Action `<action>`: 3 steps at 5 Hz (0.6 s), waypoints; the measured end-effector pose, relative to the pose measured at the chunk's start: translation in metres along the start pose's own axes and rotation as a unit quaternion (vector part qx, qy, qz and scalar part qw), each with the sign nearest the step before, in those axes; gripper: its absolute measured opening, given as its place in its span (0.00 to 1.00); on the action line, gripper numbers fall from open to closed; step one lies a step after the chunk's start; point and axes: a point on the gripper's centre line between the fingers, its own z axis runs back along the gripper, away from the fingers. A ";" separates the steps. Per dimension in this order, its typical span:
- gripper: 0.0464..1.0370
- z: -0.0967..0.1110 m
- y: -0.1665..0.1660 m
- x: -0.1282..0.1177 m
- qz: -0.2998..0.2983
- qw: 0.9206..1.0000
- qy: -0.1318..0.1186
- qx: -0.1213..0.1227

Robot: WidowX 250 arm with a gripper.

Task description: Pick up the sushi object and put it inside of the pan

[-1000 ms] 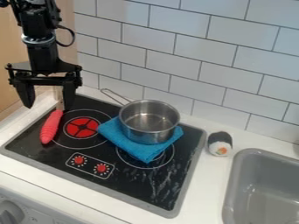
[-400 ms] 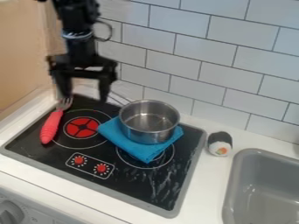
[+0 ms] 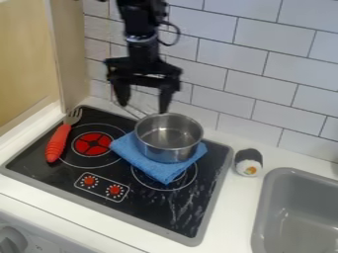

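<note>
The pan (image 3: 167, 154) sits upright on a folded blue cloth (image 3: 158, 172), which lies on the black stovetop (image 3: 135, 212). The sushi (image 3: 248, 162) is outside the pan, well to its right in the view, resting on the white surface (image 3: 231, 212) between the stovetop and the sink (image 3: 261, 207). It is dark on top, with a white end and an orange centre facing the front.

The tool (image 3: 143, 106) hangs above and to the upper left of the pan, in front of the tiled wall (image 3: 264, 89). Its two fingers point down and stand wide apart, with nothing between them; the one on the right in the view looks close to the pan's rim, though whether they touch I cannot tell. The pan's thin handle slants up and left, toward the tool.

Left of the pan, beyond a red burner mark (image 3: 92, 144), a fork (image 3: 58, 141) with a red handle lies on the stovetop, its tines toward the wall. In front of the pan and to its left, two red dials are ringed by small white ticks inside a white outline (image 3: 101, 187). Far to the front left of the pan, a grey knob (image 3: 10, 241) has faint marks beside it, too small to read.
</note>
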 end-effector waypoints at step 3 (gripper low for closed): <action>0.96 -0.013 -0.077 0.006 -0.093 0.996 0.010 -0.013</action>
